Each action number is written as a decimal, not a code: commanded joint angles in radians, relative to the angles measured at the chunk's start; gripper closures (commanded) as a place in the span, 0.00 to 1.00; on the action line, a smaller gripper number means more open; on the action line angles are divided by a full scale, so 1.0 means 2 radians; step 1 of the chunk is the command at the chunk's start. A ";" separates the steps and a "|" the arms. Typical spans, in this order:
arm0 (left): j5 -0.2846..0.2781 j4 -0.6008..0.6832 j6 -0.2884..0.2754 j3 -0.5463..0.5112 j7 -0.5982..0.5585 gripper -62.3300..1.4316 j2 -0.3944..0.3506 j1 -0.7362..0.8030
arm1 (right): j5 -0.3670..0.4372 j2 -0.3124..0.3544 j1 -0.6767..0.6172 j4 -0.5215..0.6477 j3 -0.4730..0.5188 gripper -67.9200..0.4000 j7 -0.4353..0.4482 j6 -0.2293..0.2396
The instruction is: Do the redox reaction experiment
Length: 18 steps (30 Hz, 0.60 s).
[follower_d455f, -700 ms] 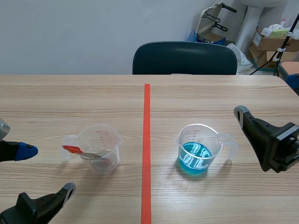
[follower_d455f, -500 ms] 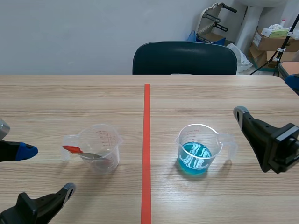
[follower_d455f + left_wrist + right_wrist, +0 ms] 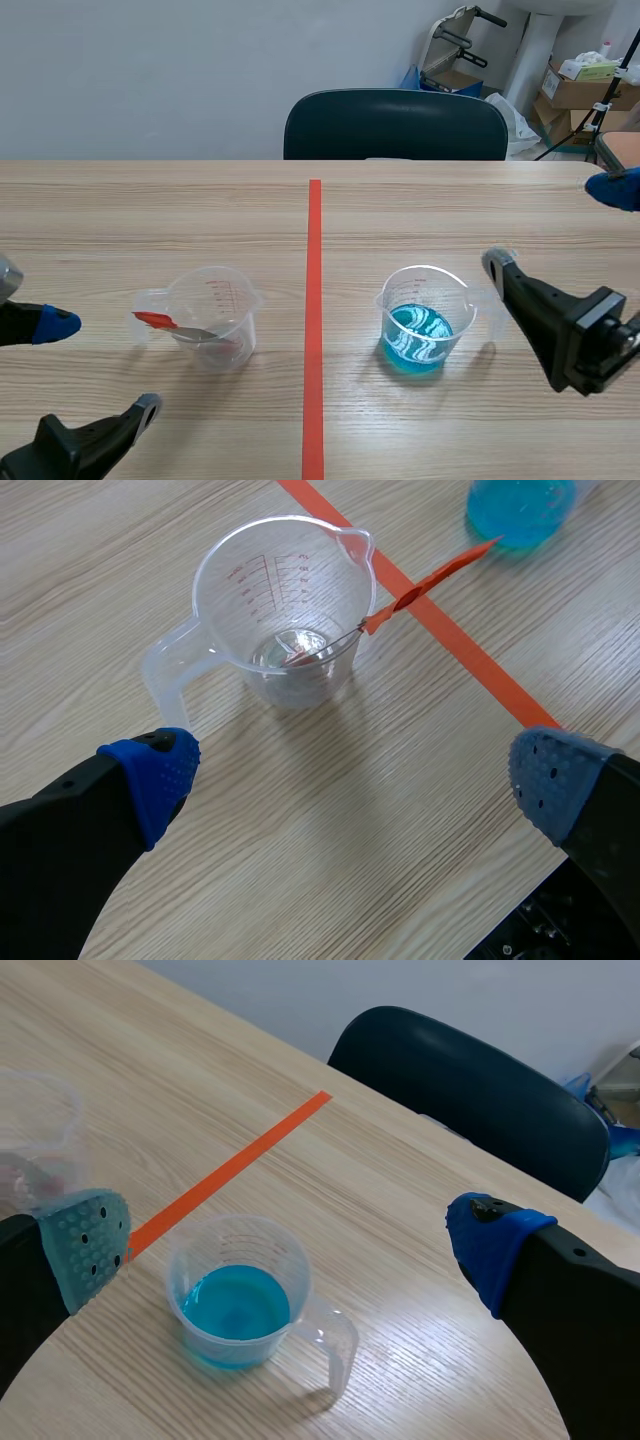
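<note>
Scene view: left claw gaping near clear beaker containing orange-handled tool; right claw gaping near blue-liquid beaker on worktop.

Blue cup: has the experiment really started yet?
Barely. The blue cup holds its liquid, apart from the clear cup, which holds an orange-handled tool. The left hand and right hand are open, the right beside the blue cup. Gripping and mixing remain.

The blue-liquid beaker has its handle visible beside the right claw, whose far finger shows only its blue tip. On the clear beaker the red scale marks are too small to read.
</note>
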 commanded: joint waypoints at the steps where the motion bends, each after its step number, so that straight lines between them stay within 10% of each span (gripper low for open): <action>1: 0.002 0.004 -0.002 -0.003 -0.005 0.00 -0.001 0.000 | -0.006 0.004 0.008 0.008 -0.010 0.00 0.006 0.000; 18: 0.002 0.005 0.008 -0.030 -0.090 0.00 -0.036 0.061 | -0.047 0.021 0.118 0.006 -0.143 0.00 0.003 0.013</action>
